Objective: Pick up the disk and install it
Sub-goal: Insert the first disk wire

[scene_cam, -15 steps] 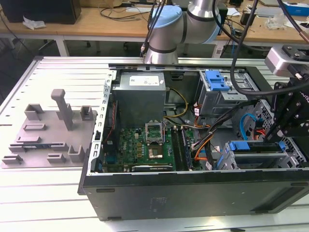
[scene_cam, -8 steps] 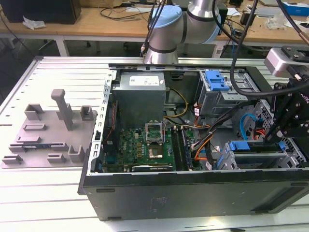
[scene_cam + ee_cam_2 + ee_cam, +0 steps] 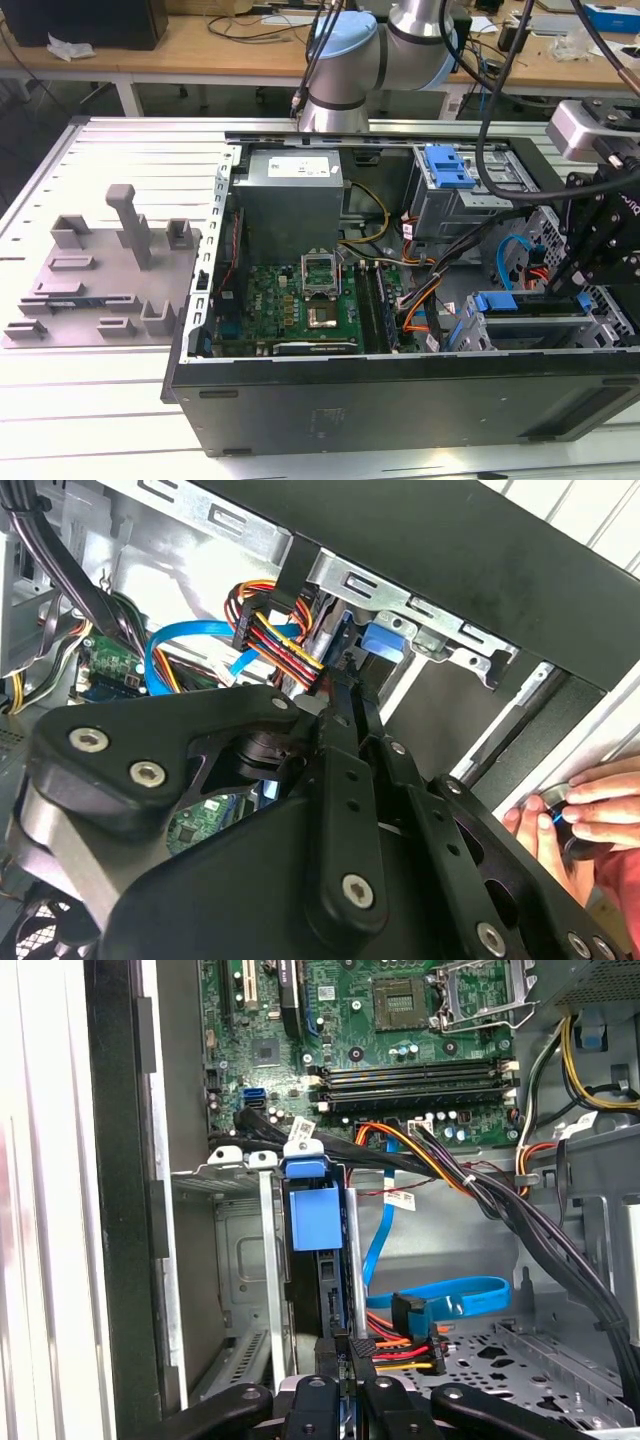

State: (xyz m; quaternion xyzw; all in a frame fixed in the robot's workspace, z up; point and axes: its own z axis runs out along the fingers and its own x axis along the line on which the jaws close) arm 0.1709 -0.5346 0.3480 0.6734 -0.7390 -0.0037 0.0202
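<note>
The disk (image 3: 330, 1280) stands edge-on in the first wrist view. Its blue plastic rail (image 3: 313, 1215) sits in a slot of the grey drive cage (image 3: 235, 1260) at the case's lower corner. My gripper (image 3: 343, 1355) is opening at the disk's near edge. The second wrist view has the black fingers (image 3: 345, 710) running to the same blue rail (image 3: 385, 645) inside the cage. Seen from the exterior camera, the gripper (image 3: 565, 290) hangs over the bay with the blue-railed disk (image 3: 520, 305) at that view's right.
Red, orange and blue cables (image 3: 440, 1305) lie close beside the disk. A motherboard (image 3: 300, 300) and a grey metal box (image 3: 290, 195) fill the case's left part. Another cage with a blue tab (image 3: 450, 170) stands behind. A person's hand (image 3: 590, 805) rests outside the case.
</note>
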